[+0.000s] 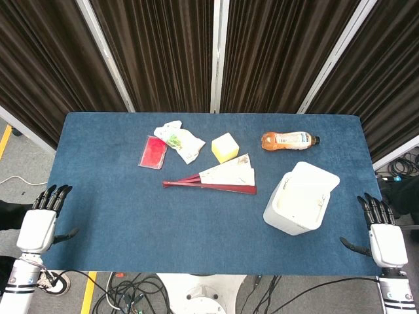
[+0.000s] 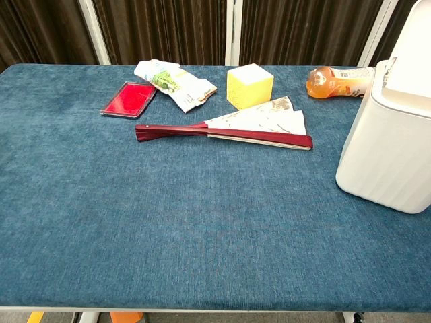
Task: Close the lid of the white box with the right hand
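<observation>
The white box stands on the right part of the blue table, its lid swung open toward the back right. In the chest view the box fills the right edge, with the raised lid above it. My right hand hovers off the table's right front corner, fingers apart, holding nothing, well to the right of the box. My left hand hangs off the left front edge, fingers apart and holding nothing. Neither hand shows in the chest view.
A partly open fan lies mid-table left of the box. Behind it are a yellow cube, an orange bottle on its side, a crumpled packet and a red flat case. Dark curtains hang behind.
</observation>
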`<state>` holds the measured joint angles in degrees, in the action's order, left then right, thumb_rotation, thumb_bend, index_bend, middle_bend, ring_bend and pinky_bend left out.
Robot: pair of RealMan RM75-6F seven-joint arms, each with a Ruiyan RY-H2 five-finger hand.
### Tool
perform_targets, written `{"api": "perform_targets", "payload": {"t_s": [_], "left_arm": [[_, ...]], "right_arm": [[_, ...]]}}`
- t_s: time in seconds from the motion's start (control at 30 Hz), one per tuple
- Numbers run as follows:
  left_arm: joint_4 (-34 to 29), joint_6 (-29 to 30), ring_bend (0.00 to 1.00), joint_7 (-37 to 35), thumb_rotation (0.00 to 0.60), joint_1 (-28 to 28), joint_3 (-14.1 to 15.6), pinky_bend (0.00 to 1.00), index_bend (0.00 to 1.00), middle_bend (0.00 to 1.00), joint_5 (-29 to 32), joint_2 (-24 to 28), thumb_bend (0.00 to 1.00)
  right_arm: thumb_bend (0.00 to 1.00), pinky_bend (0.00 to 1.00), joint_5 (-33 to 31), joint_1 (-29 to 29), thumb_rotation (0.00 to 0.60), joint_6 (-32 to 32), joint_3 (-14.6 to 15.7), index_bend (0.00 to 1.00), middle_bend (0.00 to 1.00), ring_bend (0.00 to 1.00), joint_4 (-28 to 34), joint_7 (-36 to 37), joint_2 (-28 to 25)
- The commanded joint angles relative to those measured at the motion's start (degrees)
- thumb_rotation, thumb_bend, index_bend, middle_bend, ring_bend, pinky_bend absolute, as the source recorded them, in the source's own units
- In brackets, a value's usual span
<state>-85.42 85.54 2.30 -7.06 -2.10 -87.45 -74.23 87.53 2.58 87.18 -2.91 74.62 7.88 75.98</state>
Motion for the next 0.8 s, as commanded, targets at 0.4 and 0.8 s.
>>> {"api": "perform_targets", "payload": {"t_s": [0.4, 0.8], "left_arm": [[0.14, -0.07, 0.04, -0.32, 0.6, -0.2, -0.1, 0.13, 0.1, 0.1, -0.22, -0.02, 0.08], [0.93, -0.3, 0.04, -0.09, 0.6, -0.01, 0.28, 0.13, 0.1, 0.1, -0.18, -0.79, 0.08]], "right_arm": [[0.02, 0.0, 1.04, 0.0, 0.493, 0.94, 0.1, 0.0, 0.0, 0.0, 1.55, -0.22, -1.01], [0.01, 0.0, 4.72, 0.94, 0.492, 4.18, -0.99, 0.0, 0.0, 0.0, 9.4, 0.74, -8.04]]}}
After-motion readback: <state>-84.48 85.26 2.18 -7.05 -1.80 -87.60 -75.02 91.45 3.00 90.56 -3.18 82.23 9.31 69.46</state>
